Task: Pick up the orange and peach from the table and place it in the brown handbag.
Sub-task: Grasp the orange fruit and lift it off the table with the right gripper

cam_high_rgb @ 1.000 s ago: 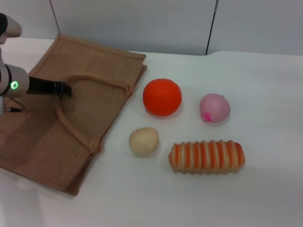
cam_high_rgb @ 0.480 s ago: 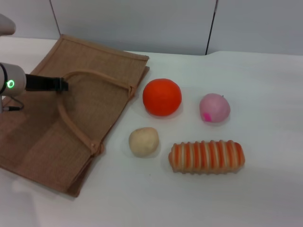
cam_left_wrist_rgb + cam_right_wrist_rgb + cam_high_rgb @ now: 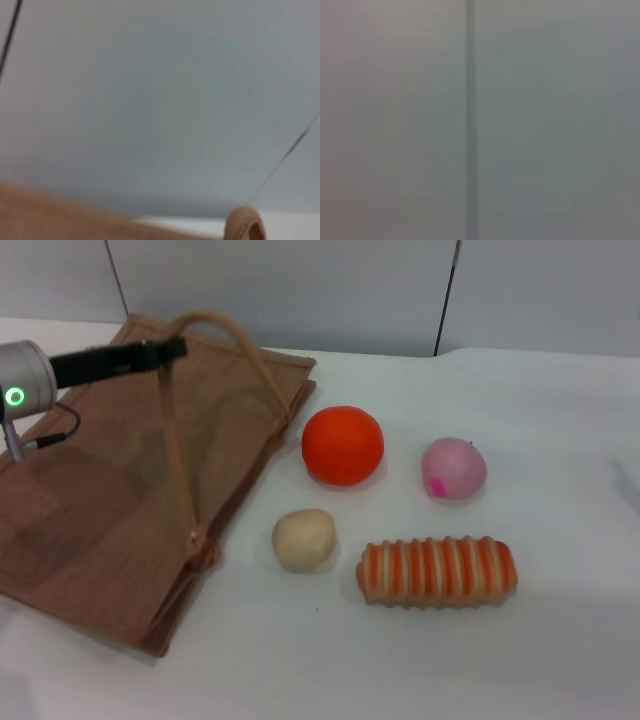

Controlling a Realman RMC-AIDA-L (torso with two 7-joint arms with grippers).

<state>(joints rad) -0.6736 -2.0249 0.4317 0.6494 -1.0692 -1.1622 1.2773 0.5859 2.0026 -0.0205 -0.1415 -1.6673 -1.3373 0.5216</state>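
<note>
A white table (image 3: pixel 560 640) holds a brown handbag (image 3: pixel 90 510) lying flat on the left. The left gripper (image 3: pixel 172 347) is clamped on one of the bag's handles (image 3: pixel 235 340), holding the loop raised above the bag. Just right of the bag sits the orange (image 3: pixel 343 445), and the peach (image 3: pixel 453 468) sits near it, farther right. A small beige ball (image 3: pixel 304 538) and a striped loaf (image 3: pixel 437 571) lie in front of them. The right gripper is out of sight.
</note>
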